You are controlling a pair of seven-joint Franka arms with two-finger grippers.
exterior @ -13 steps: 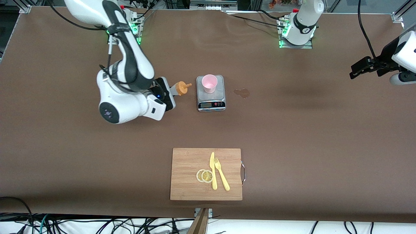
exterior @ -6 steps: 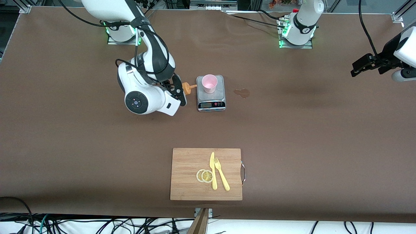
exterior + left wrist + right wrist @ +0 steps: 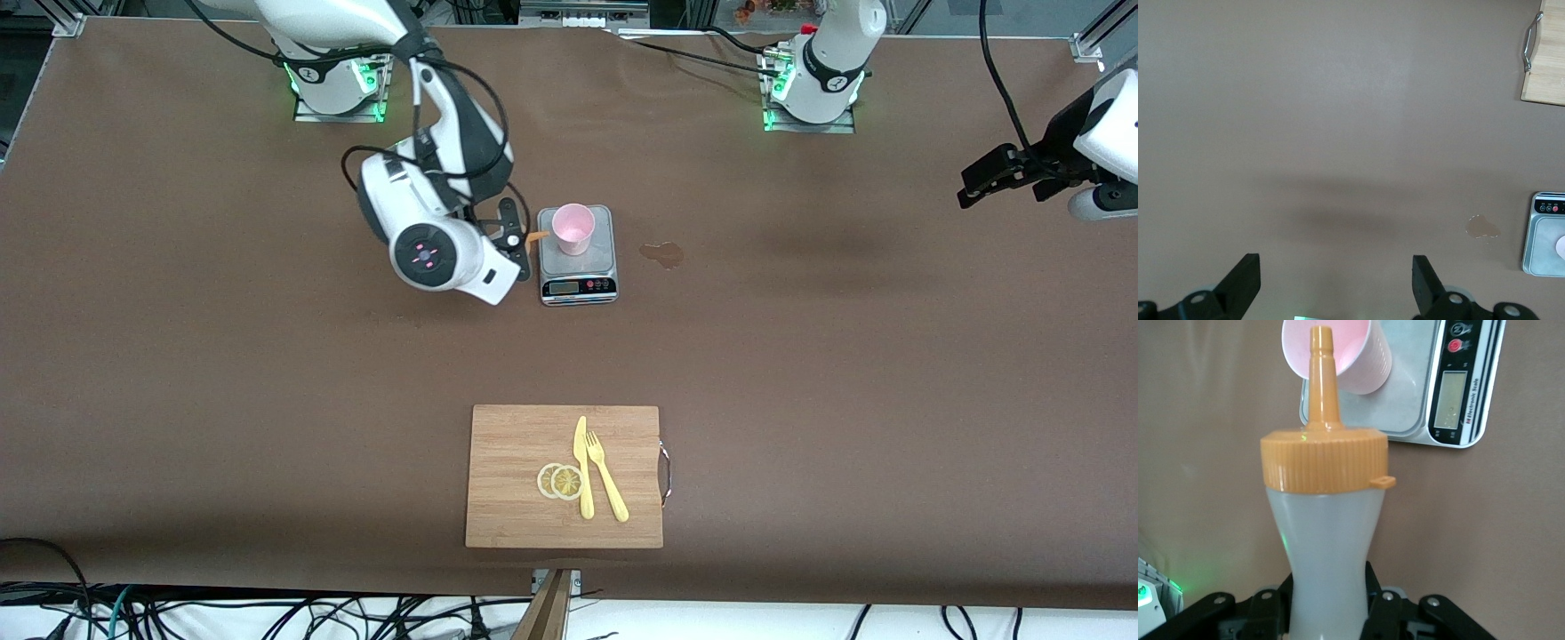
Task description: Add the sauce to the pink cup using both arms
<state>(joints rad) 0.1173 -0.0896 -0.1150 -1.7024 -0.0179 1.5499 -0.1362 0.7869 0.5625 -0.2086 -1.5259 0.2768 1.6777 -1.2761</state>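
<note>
Sauce [image 3: 1326,540]: clamped at its lower body between the right gripper's [image 3: 508,233] jaws, tipped sideways, orange nozzle just short of the cup's rim.
Right gripper: closed on the sauce, beside the scale [image 3: 577,256], toward the right arm's end.
Cup [image 3: 573,228]: upright on the scale's plate.
Left gripper [image 3: 1335,283]: jaws wide apart, empty, waiting over bare table [image 3: 800,356] at the left arm's end.

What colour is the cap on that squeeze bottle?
Orange-yellow, with a ribbed rim, on the sauce bottle's cap; the right wrist view shows it best.
</note>
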